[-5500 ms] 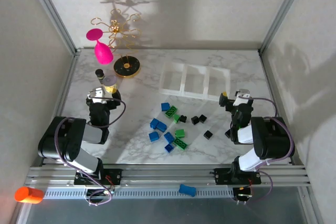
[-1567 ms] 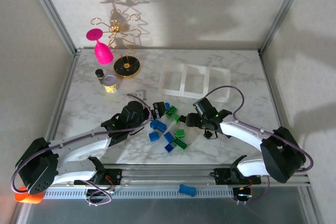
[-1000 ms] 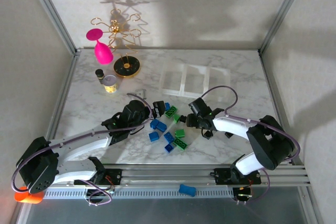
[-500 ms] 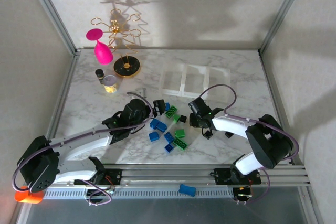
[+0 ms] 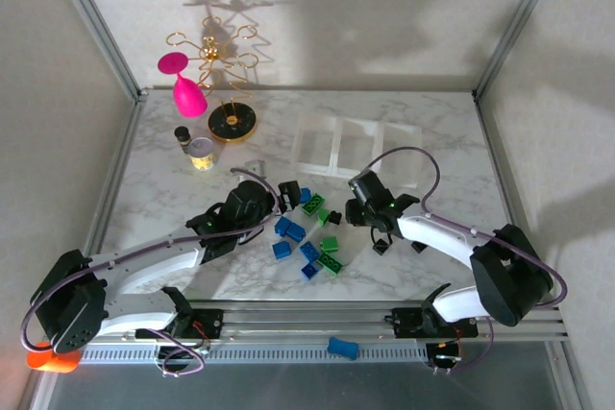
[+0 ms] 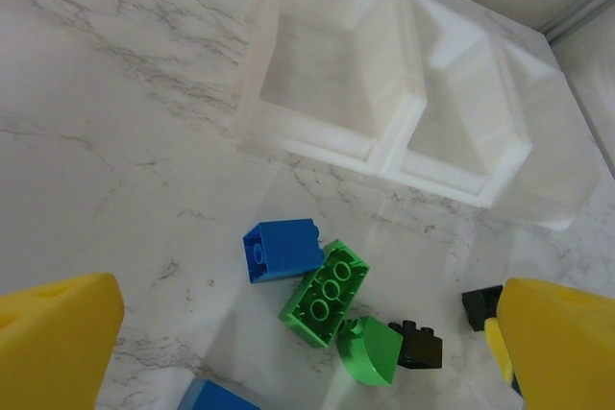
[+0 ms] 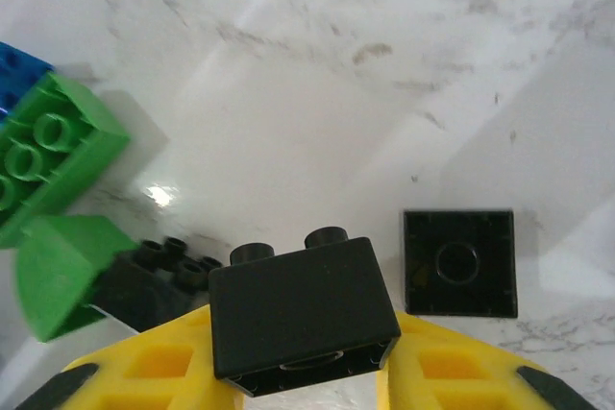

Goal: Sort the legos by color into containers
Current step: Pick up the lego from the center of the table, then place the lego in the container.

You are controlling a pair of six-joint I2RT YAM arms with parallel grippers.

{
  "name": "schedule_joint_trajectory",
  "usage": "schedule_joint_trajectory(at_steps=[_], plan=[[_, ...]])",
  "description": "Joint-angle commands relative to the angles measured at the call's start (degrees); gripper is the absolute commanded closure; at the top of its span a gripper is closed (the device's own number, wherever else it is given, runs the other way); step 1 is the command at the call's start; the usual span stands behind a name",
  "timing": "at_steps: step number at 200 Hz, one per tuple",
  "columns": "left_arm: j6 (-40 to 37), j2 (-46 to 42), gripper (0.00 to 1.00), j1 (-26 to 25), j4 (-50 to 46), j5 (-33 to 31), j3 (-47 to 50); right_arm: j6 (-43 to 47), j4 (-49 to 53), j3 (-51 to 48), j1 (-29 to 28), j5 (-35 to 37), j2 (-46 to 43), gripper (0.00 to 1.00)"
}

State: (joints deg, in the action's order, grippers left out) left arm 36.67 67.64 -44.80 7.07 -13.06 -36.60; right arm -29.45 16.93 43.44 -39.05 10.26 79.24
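Observation:
Blue, green and black legos lie in a loose pile [image 5: 309, 237] mid-table. My right gripper [image 5: 357, 208] hovers over the pile's right side, shut on a black two-stud brick [image 7: 300, 319] held between the yellow fingers [image 7: 461, 372]. Below it rest a black square brick [image 7: 458, 263], a studded black brick [image 7: 159, 280] and a green curved piece [image 7: 58, 271]. My left gripper [image 5: 288, 189] is open above the pile's upper left; between its spread fingers [image 6: 58, 338] lie a blue brick [image 6: 282, 249] and an upturned green oblong brick [image 6: 327, 293]. The white three-compartment tray [image 5: 356, 148] stands behind, with no bricks in it.
A gold wire stand with a pink glass [image 5: 187, 93], a small jar [image 5: 201, 153] and a dark bottle [image 5: 182, 133] stand at the back left. One blue brick [image 5: 342, 347] lies on the front rail. An orange cylinder [image 5: 53, 356] sits at the near left corner.
Both arms have stretched out from their folded poses to the pile. The right gripper closed on a black brick and has just moved up a little; the left gripper has barely moved.

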Motion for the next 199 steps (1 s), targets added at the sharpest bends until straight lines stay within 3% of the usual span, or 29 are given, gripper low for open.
schedule_joint_trajectory(at_steps=[1, 100, 199], plan=[[-1.04, -1.97, 0.0, 0.43, -2.38, -2.76, -3.06, 3.17, 2.25, 6.13, -0.41, 0.02, 0.13, 0.66], [-1.31, -4.36, 0.0, 6.97, -3.74, 0.24, -4.39, 10.64, -2.41, 31.86, -0.39, 4.52, 22.41, 0.65], [-2.29, -4.68, 0.01, 10.95, -3.87, 2.18, -3.74, 14.09, 3.66, 52.56, 0.46, 8.0, 41.84, 0.59]])
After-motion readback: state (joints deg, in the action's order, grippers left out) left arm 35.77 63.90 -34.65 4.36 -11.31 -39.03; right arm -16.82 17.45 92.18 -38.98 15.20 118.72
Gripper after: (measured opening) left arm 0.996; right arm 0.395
